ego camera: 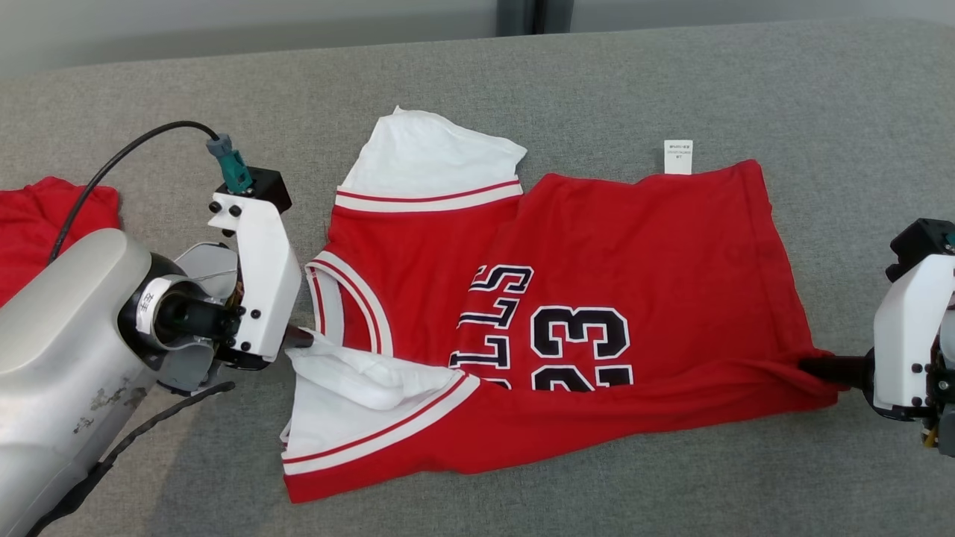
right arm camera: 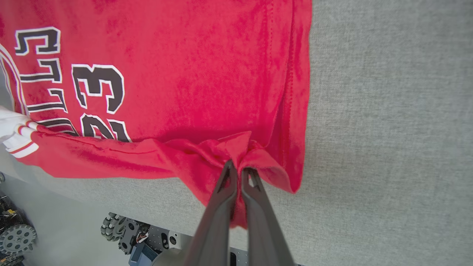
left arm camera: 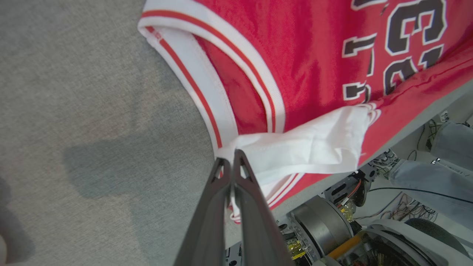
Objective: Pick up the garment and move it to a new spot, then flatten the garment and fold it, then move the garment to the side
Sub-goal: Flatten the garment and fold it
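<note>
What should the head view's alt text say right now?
A red basketball jersey numbered 23 lies partly folded on a grey padded surface, pinched at both ends: the left gripper shut on white shoulder fabric, the right gripper shut on its red hem corner. Another red garment lies at the left edge.

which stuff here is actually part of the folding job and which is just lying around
In the job:
- red jersey
- left gripper, shut on its white shoulder fabric
- right gripper, shut on a bunched bit by its hem corner

Lying about:
- second red cloth, at the far left of the grey surface
- wheeled hardware below the surface's edge
</note>
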Controlling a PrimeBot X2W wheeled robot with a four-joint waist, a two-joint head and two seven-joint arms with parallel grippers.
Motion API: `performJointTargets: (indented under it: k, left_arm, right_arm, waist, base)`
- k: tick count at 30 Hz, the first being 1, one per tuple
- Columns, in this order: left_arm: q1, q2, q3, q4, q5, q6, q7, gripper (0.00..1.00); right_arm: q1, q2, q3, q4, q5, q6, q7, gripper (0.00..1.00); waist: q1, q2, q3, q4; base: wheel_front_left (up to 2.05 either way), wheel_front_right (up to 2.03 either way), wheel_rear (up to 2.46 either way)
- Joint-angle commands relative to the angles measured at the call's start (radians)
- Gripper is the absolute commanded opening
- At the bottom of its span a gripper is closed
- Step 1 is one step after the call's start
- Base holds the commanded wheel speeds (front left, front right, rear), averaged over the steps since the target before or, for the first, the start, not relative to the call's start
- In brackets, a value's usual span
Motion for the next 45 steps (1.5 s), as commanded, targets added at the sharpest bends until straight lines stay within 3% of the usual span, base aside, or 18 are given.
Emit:
performJointTargets:
  k: [1,15,16,17,18,28,36,41,45]
  left_arm:
    - [-0.018,-0.007,0.004,0.019,0.005,-0.009,-0.009,0.00]
    - [-0.024,-0.045,-0.002,0.100,0.021,-0.045,-0.057,0.00]
    - [-0.022,-0.048,-0.001,0.106,0.023,-0.046,-0.066,0.12]
    - [-0.019,-0.051,-0.001,0.113,0.025,-0.050,-0.073,0.73]
    - [-0.017,-0.054,-0.002,0.120,0.028,-0.054,-0.077,1.00]
    - [0.007,-0.052,0.007,0.146,0.045,-0.088,-0.155,1.00]
    - [0.065,-0.025,0.086,0.097,0.105,-0.124,-0.457,1.00]
    - [0.168,0.007,0.138,0.019,0.162,-0.079,-0.690,1.00]
    - [0.284,0.021,0.196,-0.075,0.211,0.008,-0.912,1.00]
  right_arm:
    - [-0.009,0.008,-0.015,0.007,-0.020,0.000,0.011,0.00]
    - [-0.008,0.048,-0.067,0.032,-0.124,0.000,0.012,0.00]
    - [-0.011,0.053,-0.067,0.032,-0.126,0.000,0.004,0.04]
    - [-0.013,0.058,-0.066,0.033,-0.127,0.000,-0.002,0.38]
    - [-0.012,0.064,-0.065,0.037,-0.130,0.000,-0.010,0.97]
    - [0.013,0.075,-0.058,0.005,-0.084,0.000,-0.111,1.00]
    - [0.081,0.049,-0.049,-0.110,-0.020,0.000,-0.398,1.00]
    - [0.151,0.051,-0.057,-0.189,0.003,0.000,-0.626,1.00]
    - [0.226,0.043,-0.071,-0.223,-0.020,0.001,-0.804,1.00]
  waist:
    - [0.0000,0.0000,0.000,0.001]
    - [0.0000,0.0000,-0.017,0.003]
    - [0.0000,0.0000,-0.019,0.003]
    - [0.0000,0.0000,-0.021,0.003]
    - [0.0000,0.0000,-0.024,0.002]
    - [0.0000,0.0000,-0.086,0.008]
    - [0.0000,0.0000,-0.150,0.023]
    - [0.0000,0.0000,-0.183,0.031]
    - [0.0000,0.0000,-0.199,0.041]
  base:
    - [0.00,0.00,0.00]
    - [0.00,0.00,0.00]
    - [0.00,0.00,0.00]
    - [0.00,0.00,0.00]
    - [0.00,0.00,0.00]
    - [0.00,0.00,0.00]
    - [0.00,0.00,0.00]
    - [0.00,0.00,0.00]
    - [0.00,0.00,0.00]
